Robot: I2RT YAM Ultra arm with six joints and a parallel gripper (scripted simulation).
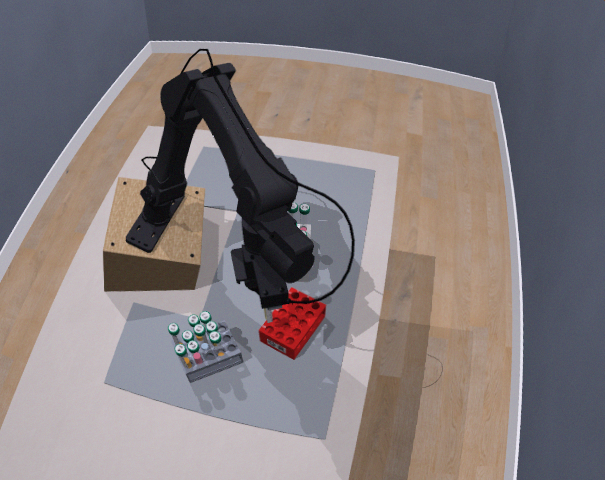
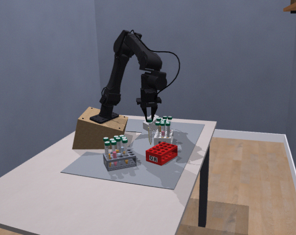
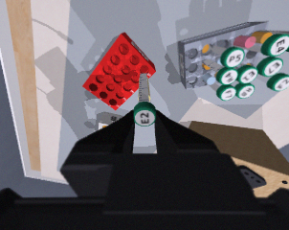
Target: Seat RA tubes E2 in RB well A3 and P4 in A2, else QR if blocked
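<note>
- Tool (image 1: 274,300) (image 2: 149,119) (image 3: 144,114) = clenched on tube E2 (image 1: 269,314) (image 2: 150,133) (image 3: 144,116), approx. upright, mid-frame in ext. view; its tip is up off the mat (image 1: 157,356) (image 2: 92,165) (image 3: 168,98).
- Red QR (image 1: 302,342) (image 2: 148,157) (image 3: 121,43): near E2's tip, right of ctr. in ext. view, upper left in wrist view; no tubes in it.
- Grey RA (image 1: 217,365) (image 2: 120,157) (image 3: 182,62): lower left in ext. view, w/ green-capped tubes; can't pick out P4.
- White RB (image 2: 163,139): behind QR, w/ tubes; mostly hidden by the arm in top view.
- White box (image 2: 147,125): behind E2, partly hidden.
</note>
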